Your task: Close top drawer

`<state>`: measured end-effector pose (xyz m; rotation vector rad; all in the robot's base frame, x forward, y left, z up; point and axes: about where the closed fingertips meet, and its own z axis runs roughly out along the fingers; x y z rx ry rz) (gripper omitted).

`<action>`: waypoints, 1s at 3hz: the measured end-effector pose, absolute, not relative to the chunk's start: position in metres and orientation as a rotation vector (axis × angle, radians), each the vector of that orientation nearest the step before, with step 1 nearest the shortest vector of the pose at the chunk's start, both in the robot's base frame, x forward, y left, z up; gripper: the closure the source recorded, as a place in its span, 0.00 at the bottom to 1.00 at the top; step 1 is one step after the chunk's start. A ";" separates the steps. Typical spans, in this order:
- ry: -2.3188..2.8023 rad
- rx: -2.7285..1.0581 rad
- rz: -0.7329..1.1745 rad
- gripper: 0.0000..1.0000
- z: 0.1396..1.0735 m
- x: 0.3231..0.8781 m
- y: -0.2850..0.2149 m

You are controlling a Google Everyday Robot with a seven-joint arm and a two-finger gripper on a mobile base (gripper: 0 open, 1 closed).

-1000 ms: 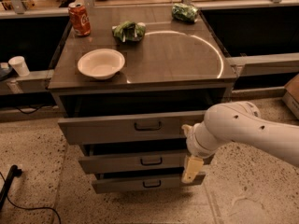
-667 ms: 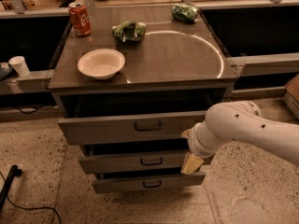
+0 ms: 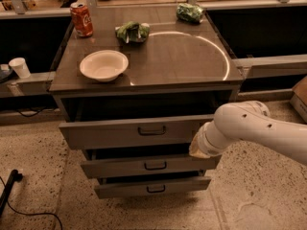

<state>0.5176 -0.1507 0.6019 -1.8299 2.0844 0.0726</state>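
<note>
The top drawer [image 3: 105, 134] is a wide grey metal drawer with a small black handle [image 3: 152, 130] at its centre. It stands pulled partway out from under the cabinet's top. My white arm reaches in from the right. My gripper [image 3: 199, 149] is at the right end of the top drawer's front, at its lower edge, and is mostly hidden behind the arm's wrist.
Two lower grey drawers [image 3: 148, 166] [image 3: 151, 188] also stand pulled out a little. On the cabinet top [image 3: 182, 56] are a white bowl [image 3: 103, 65], a red soda can [image 3: 81, 19] and two green bags [image 3: 133, 31] [image 3: 190, 12]. A black cable [image 3: 9, 188] lies on the floor at left.
My gripper has moved from in front of the middle drawer to the lower right edge of the top drawer's front. The drawers look unmoved.
</note>
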 end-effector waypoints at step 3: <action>2.037 -1.837 -0.059 0.31 0.613 0.532 -0.144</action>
